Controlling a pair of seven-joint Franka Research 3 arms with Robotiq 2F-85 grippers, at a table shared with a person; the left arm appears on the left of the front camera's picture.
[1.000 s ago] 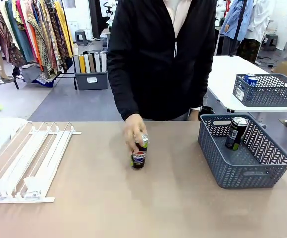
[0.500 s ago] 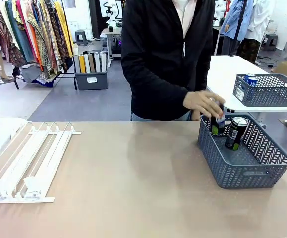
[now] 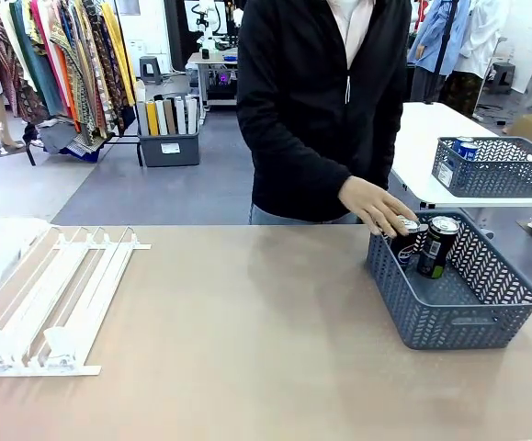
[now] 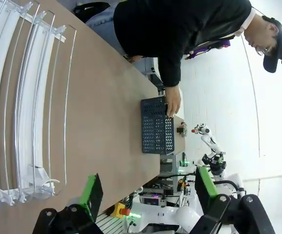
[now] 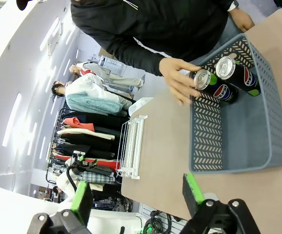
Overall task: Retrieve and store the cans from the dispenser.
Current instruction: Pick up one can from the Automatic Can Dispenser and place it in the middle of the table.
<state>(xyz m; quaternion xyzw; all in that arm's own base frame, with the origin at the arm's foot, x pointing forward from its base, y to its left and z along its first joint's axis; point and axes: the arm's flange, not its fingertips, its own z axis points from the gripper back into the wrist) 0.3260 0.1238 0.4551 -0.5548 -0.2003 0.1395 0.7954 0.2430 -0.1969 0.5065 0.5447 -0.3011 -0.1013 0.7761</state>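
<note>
A light brown table [image 3: 247, 358] fills the front view, with a person in a black jacket [image 3: 325, 101] standing at its far edge, at twelve o'clock. The white dispenser [image 3: 50, 303] lies at nine o'clock, its railed lanes sloping toward the near edge; no can sits in them. At three o'clock stands a dark grey mesh basket [image 3: 458, 317] holding two black cans [image 3: 438, 246], upright side by side in its far left corner. The person's hand [image 3: 374, 207] rests on the left can's top. A second grey basket [image 3: 495, 170] sits on a white table behind, at two o'clock, with a blue can inside.

The left gripper [image 4: 148, 187] has its green-padded fingers spread wide on nothing, the dispenser just beyond it. The right gripper [image 5: 136, 192] is likewise spread and empty, well apart from the cans, with the basket's near wall between.
</note>
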